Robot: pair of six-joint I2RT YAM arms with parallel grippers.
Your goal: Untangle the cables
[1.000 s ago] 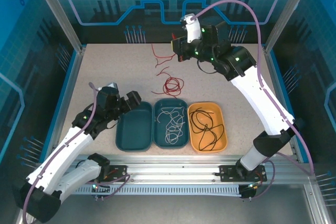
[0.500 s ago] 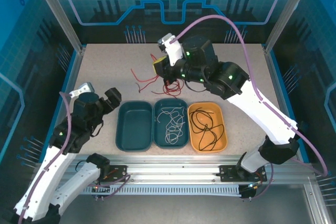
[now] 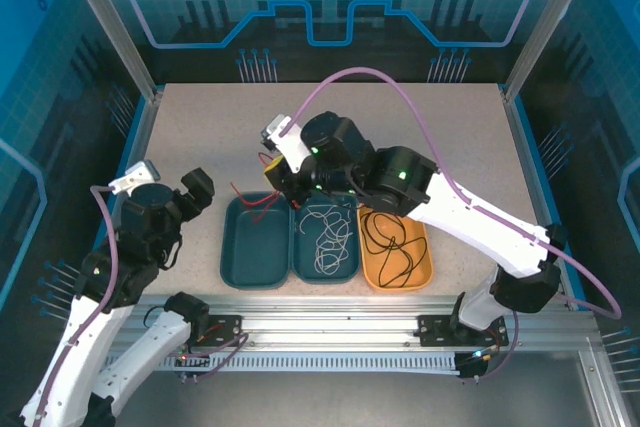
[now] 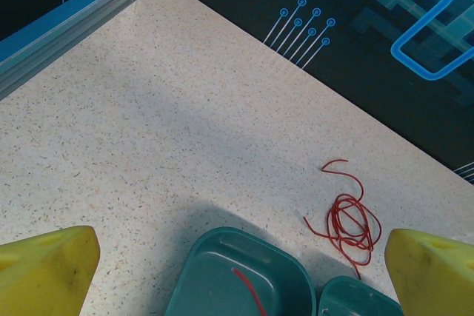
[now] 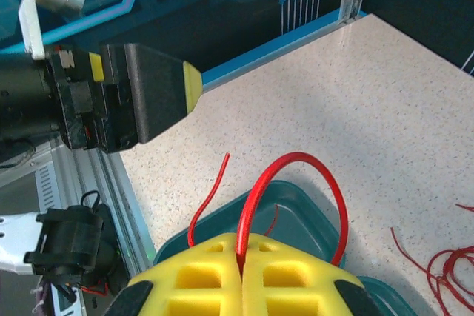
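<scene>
Three plastic trays (image 3: 325, 281) line the table's (image 3: 200, 127) near edge: two teal, one orange. Right gripper (image 3: 275, 179), pinching one thin red cable (image 5: 296, 160), has moved above the leftmost tray (image 3: 228, 257); left gripper (image 3: 197, 187) gapes open.

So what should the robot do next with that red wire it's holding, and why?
Probably open the right gripper and let the red cable drop. It is pinched over the left teal tray, one end dangling inside; white cables lie in the middle tray and black cables in the orange tray.
</scene>
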